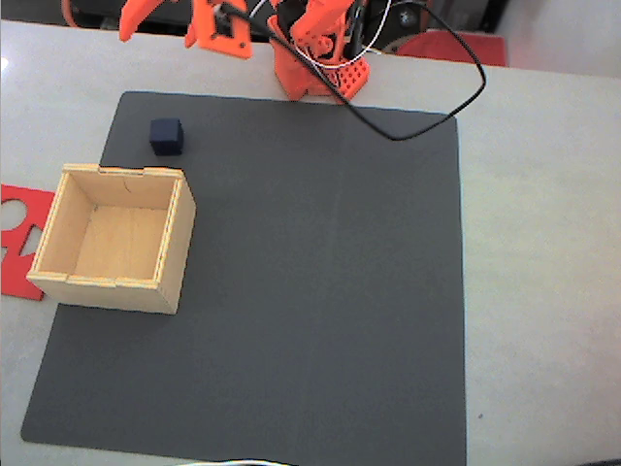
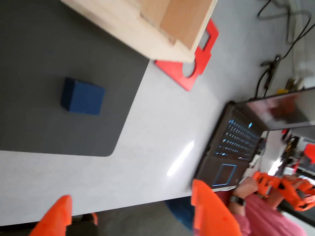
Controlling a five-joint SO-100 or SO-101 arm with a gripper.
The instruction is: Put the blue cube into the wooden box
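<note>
1. In the fixed view the orange arm is cut off by the top edge, so you can see just its lower part and base.
2. The gripper sits at the top left of that view, and its fingers run off the top edge too.
3. In the wrist view the gripper shows as two orange fingertips poking up from the bottom edge. The rest of it is out of the picture.
4. The two tips stand far apart with nothing between them, so the jaws are open.
5. The blue cube lies on the dark mat, near the mat's top left corner in the fixed view. It sits just beside the wooden box but does not touch it.
6. In the wrist view the blue cube is well above the fingertips and off toward the left one. It is not between the jaws.
7. The wooden box is cut off at the top of the wrist view, so only a corner shows.
8. A flat red sheet is partly hidden under the box.
9. A laptop and a person's hand are blurry at the right of the wrist view.
</note>
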